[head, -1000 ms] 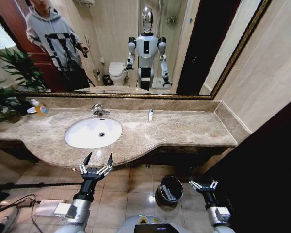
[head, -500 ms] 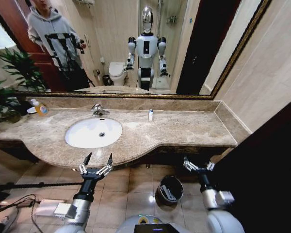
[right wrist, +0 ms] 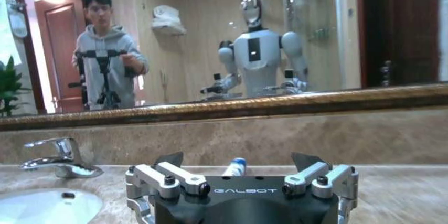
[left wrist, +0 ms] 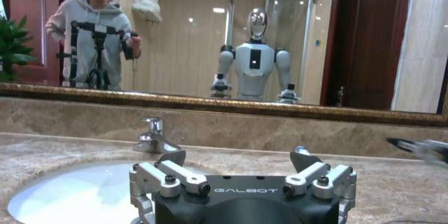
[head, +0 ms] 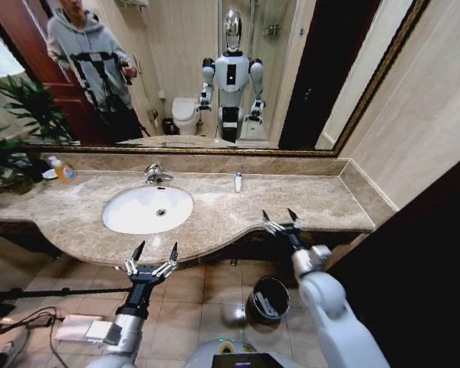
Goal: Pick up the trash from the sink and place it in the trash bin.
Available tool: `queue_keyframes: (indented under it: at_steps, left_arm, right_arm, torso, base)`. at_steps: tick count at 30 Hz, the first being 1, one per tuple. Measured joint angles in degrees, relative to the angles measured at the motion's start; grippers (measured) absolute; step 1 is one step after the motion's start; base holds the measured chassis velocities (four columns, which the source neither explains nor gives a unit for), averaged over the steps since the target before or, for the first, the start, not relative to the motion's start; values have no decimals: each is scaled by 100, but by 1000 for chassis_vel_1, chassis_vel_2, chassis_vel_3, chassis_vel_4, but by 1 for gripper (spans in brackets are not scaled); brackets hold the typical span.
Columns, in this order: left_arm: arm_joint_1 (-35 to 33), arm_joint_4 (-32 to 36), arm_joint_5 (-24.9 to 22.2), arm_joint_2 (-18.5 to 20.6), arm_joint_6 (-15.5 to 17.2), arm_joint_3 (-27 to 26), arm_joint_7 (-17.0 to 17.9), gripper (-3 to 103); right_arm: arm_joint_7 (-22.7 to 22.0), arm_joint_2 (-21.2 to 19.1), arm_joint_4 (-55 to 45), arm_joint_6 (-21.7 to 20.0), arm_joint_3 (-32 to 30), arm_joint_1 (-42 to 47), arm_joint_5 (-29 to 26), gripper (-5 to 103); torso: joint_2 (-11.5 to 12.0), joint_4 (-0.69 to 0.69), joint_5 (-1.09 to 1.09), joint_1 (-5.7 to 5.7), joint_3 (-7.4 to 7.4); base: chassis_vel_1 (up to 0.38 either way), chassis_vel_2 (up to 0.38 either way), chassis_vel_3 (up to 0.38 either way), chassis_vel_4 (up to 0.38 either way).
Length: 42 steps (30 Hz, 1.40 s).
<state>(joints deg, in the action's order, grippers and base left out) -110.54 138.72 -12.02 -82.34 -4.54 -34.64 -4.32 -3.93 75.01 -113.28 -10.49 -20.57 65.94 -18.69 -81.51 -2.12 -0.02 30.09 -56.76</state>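
The white oval sink (head: 147, 208) sits in the beige marble countertop (head: 307, 203); I see nothing in its bowl but the drain. A small white tube with a blue mark (head: 238, 182) stands on the counter by the back wall, right of the faucet, and appears just past my right gripper's fingers as the tube (right wrist: 235, 166). The black trash bin (head: 267, 299) stands on the floor under the counter with a white piece inside. My left gripper (head: 154, 254) is open at the counter's front edge below the sink. My right gripper (head: 280, 220) is open and empty above the counter's front edge, right of the sink.
A chrome faucet (head: 156, 175) stands behind the sink. An orange soap bottle (head: 63, 170) and a plant (head: 15, 130) are at the far left. A dark panel (head: 422, 276) closes in the right side. Cables (head: 31, 322) lie on the floor at left.
My right arm has risen from about counter height to well above the counter's front edge, moving inward. The left arm has not moved.
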Motion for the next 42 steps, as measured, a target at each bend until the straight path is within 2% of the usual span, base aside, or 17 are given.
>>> queue_keyframes:
  at_steps: [7, 9, 11, 14, 15, 19, 27, 30, 32, 36, 42]
  left_arm:
    - [0, 0, 0, 0, 0, 0, -1, 100]
    - [-1, 0, 0, 1, 0, 0, 0, 100]
    - [0, 0, 0, 0, 0, 0, 1, 100]
    - [0, 0, 0, -1, 0, 0, 1, 100]
    - [0, 0, 0, 0, 0, 0, 0, 100]
    - [0, 0, 0, -1, 0, 0, 0, 100]
    - [0, 0, 0, 0, 0, 0, 0, 100]
    - [0, 0, 0, 0, 0, 0, 0, 100]
    - [0, 0, 0, 0, 0, 0, 0, 100]
    - [0, 0, 0, 0, 0, 0, 0, 100]
    - [0, 1, 0, 0, 0, 0, 0, 100]
  right_arm:
    - [-535, 180, 998, -368, 694, -1020, -69, 100]
    - [-846, 347, 1478, -460, 1081, -1538, -372, 100]
    - [-1151, 487, 1802, -458, 1331, -1943, -707, 100]
    - [-1321, 592, 2067, -468, 1477, -2254, -853, 100]
    - [-1351, 713, 2502, -391, 1584, -2600, -653, 100]
    - [-1270, 917, 3224, -181, 1623, -3013, -165, 100]
    - [-1039, 1363, 4700, 222, 1485, -3648, 224, 100]
    - [-1059, 1365, 4821, 241, 1338, -3689, 200, 100]
    - [-1061, 1328, 4952, 331, 1137, -3705, 365, 100]
    - [-986, 1348, 5206, 465, 1034, -3776, 579, 100]
    - [-915, 1392, 5471, 471, 1022, -3856, 404, 100]
  torso:
    - [0, 1, 2, 0, 0]
    - [0, 1, 1, 0, 0]
    - [0, 0, 1, -1, 0]
    - [0, -1, -1, 0, 0]
    - [0, 1, 0, -1, 0]
    - [0, 1, -1, 0, 0]
    - [0, -1, 0, 0, 0]
    - [1, 0, 0, 0, 0]
    - [0, 4, -1, -1, 1]
    - [0, 2, 2, -1, 1]
    - [0, 1, 1, -1, 1]
  base:
    - [0, 0, 0, 0]
    - [0, 0, 0, 0]
    - [0, 0, 0, 0]
    - [0, 0, 0, 0]
    - [0, 0, 0, 0]
    - [0, 0, 0, 0]
    - [0, 0, 0, 0]
    - [0, 0, 0, 0]
    - [0, 0, 0, 0]
    - [0, 0, 0, 0]
    - [0, 0, 0, 0]
